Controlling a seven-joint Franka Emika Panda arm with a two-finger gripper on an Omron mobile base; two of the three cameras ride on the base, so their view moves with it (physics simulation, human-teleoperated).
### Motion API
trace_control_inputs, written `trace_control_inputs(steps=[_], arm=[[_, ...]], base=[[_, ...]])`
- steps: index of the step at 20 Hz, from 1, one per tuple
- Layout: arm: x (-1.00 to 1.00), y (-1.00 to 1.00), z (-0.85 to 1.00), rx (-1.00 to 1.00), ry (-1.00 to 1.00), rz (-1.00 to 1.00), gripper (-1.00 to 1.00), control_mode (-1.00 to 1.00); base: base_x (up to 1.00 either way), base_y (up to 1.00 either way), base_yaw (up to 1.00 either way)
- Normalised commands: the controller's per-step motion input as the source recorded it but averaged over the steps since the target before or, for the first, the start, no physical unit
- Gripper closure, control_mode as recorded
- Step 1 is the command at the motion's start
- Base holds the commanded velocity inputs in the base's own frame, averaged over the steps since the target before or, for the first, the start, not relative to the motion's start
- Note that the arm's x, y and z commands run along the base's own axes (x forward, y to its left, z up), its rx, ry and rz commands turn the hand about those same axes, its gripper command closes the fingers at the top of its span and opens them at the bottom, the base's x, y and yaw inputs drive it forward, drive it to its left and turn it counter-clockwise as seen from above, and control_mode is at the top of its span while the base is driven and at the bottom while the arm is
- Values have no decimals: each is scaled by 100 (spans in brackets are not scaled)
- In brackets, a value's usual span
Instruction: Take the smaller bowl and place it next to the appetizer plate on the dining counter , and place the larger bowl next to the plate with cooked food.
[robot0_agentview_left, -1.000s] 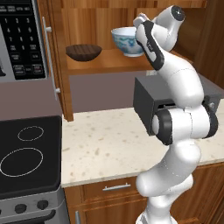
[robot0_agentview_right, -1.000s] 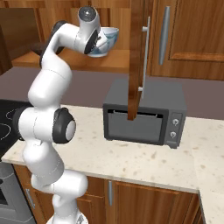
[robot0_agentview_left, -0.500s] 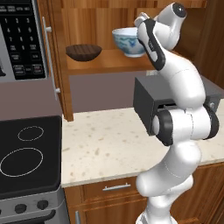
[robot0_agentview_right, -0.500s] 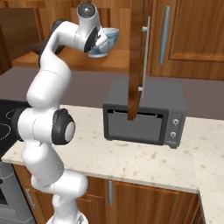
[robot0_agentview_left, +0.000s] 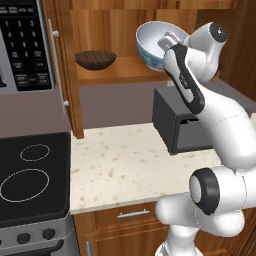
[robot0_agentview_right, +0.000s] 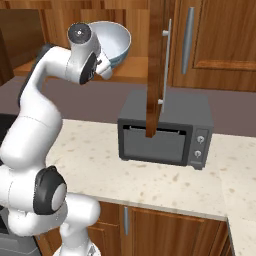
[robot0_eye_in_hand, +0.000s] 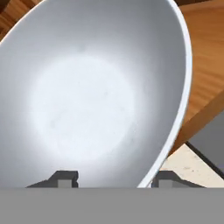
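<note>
A light blue bowl (robot0_agentview_left: 150, 42) with a white inside hangs tilted in front of the open wooden shelf, its opening facing the left base camera. My gripper (robot0_agentview_left: 168, 42) is shut on its rim. From the right base view the blue bowl (robot0_agentview_right: 112, 40) sits just right of my gripper (robot0_agentview_right: 107, 64). The bowl's white inside (robot0_eye_in_hand: 87, 96) takes up most of the hand view, and its rim runs down between my gripper's (robot0_eye_in_hand: 114, 179) two tips. A dark brown bowl (robot0_agentview_left: 95, 59) rests on the shelf to the left, apart from the arm.
A dark toaster oven (robot0_agentview_right: 160, 135) stands on the speckled counter (robot0_agentview_left: 120, 165) below the shelf. An open cabinet door (robot0_agentview_right: 156, 65) hangs edge-on right of the bowl. A black stove (robot0_agentview_left: 30, 175) and a microwave panel (robot0_agentview_left: 25, 45) are at the left.
The blue bowl has risen slightly off the shelf and come toward the arm, tilting so its inside shows more. The dark bowl has stayed put.
</note>
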Motion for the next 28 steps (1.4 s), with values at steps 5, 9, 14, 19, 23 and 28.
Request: trace_control_inputs(steps=[5,9,14,19,23,28], arm=[[-100,4,5,6,-17,1,100,-100],[-100,0,32,1,0,8,100,-100],[-100,1,26,0,13,11,100,-100],[-100,-4,41,0,7,2,100,-100],[-85,-3,-3,0,19,-2,100,-100],[-14,-36,-10,0,6,-19,100,-100]], base=[[0,0,0],[0,0,0],[0,0,0],[0,0,0],[0,0,0],[0,0,0]])
